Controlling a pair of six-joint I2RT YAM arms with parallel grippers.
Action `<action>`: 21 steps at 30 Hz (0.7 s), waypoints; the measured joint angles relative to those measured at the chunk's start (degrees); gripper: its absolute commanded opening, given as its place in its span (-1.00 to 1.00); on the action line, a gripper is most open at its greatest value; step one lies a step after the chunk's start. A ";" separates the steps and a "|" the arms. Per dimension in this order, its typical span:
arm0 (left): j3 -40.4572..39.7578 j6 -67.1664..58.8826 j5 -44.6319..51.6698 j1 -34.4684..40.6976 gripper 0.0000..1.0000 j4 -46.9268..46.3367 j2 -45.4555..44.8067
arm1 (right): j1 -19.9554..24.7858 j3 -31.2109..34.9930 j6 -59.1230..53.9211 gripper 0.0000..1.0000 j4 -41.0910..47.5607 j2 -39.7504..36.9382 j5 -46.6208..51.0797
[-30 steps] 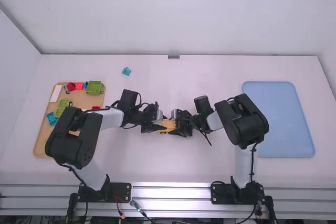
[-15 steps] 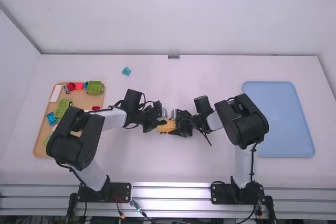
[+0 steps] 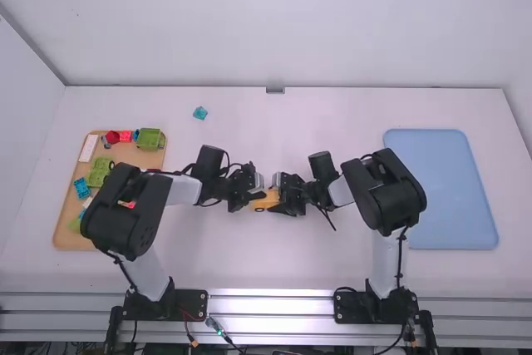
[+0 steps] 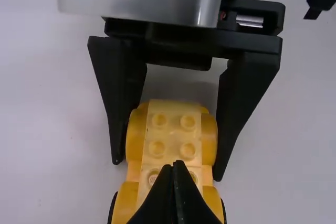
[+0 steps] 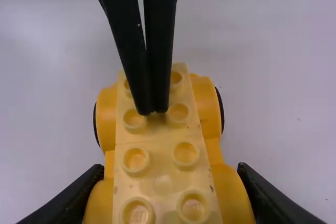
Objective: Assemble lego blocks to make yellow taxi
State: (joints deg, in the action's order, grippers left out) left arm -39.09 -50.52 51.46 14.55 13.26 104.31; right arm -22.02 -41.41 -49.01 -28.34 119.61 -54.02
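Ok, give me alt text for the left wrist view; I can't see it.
The right gripper clasps a yellow studded block car from both sides, while the left gripper, its fingertips closed together, points over the car's studs. A white table lies behind.

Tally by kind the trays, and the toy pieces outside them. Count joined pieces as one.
Trays: 2, the brown tray and the blue tray
Loose teal block: 1
Yellow vehicle build: 1, between the right hand's fingers
Total: 4
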 measured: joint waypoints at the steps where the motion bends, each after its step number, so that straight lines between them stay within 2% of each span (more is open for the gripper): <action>1: -0.02 0.00 0.20 0.00 -0.96 0.20 0.15 | 0.00 0.00 -0.02 -0.26 0.00 0.00 0.02; 5: -0.24 0.00 1.22 -0.17 -0.96 -0.04 0.35 | -0.15 0.00 -0.02 -0.25 0.00 0.00 -0.02; 11: -0.72 0.20 0.55 -2.58 -0.95 -5.07 -2.69 | -0.55 0.00 -0.02 -0.17 0.00 0.00 -0.02; 12: -0.94 0.70 0.17 -3.41 -0.62 -5.53 -3.98 | -0.52 0.00 0.07 -0.15 -0.02 0.00 -0.04; 13: -1.36 1.60 -0.31 -4.28 -0.17 -5.92 -5.53 | -0.52 0.00 0.31 -0.15 -0.04 0.00 0.00; 14: -1.84 2.58 -0.70 -5.14 0.09 -6.14 -7.19 | -0.55 0.00 0.42 -0.15 -0.07 0.00 0.02; 15: -2.49 4.13 -1.29 -6.19 0.98 -6.25 -9.33 | -0.52 0.00 0.61 -0.13 -0.09 0.00 0.04; 21: -5.11 18.38 -7.39 -10.99 0.98 -7.61 -19.96 | -0.59 0.00 1.97 -0.04 -0.81 0.00 1.29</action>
State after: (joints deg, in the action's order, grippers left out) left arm -44.21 -32.14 44.07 3.55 5.65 84.36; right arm -22.61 -41.41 -47.05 -29.15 119.61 -52.73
